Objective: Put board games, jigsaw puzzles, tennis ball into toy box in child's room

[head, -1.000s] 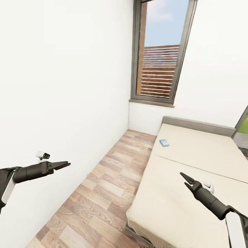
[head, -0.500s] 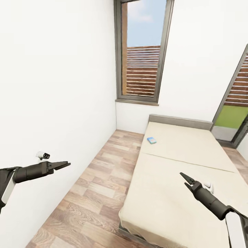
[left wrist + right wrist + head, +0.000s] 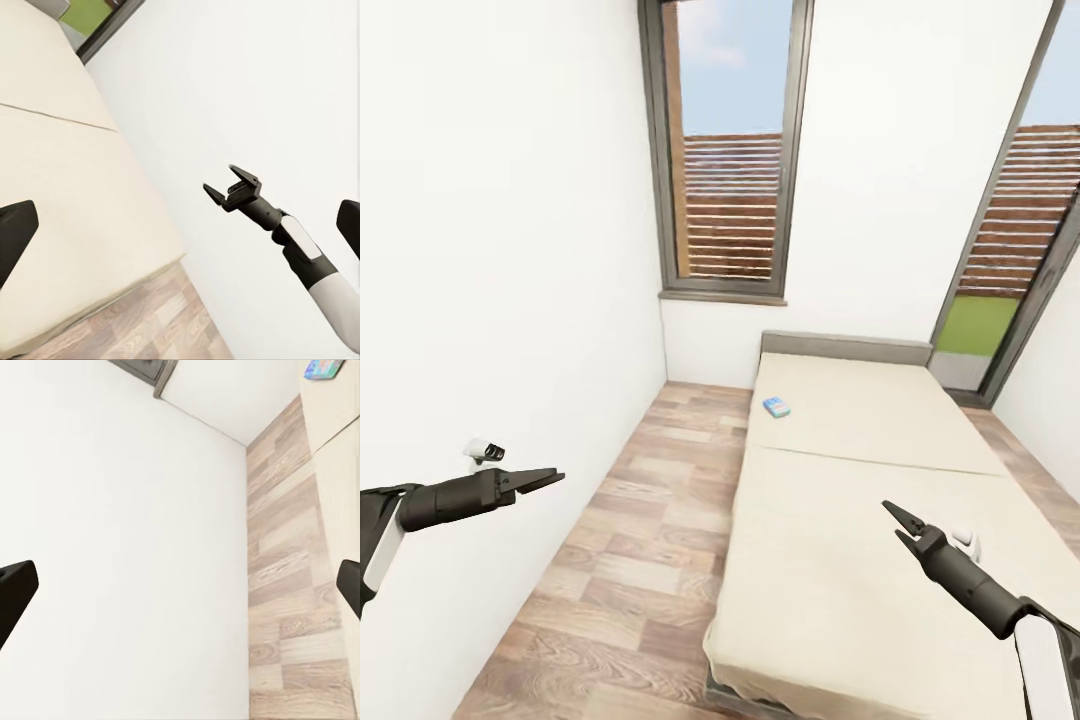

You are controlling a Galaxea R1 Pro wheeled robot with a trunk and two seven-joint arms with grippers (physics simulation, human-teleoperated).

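Grippers (image 3: 550, 477) (image 3: 893, 517) both parted, empty; small, seemingly flat blue board game (image 3: 777, 407) on smooth beige bed (image 3: 860, 480)

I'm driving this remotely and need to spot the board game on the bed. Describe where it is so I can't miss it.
Find the large bed with the beige mattress and grey headboard under the tall window. The board game is a small blue box lying flat on the mattress near the headboard end, close to the edge beside the wood floor. It is the one coloured object on the plain beige surface.
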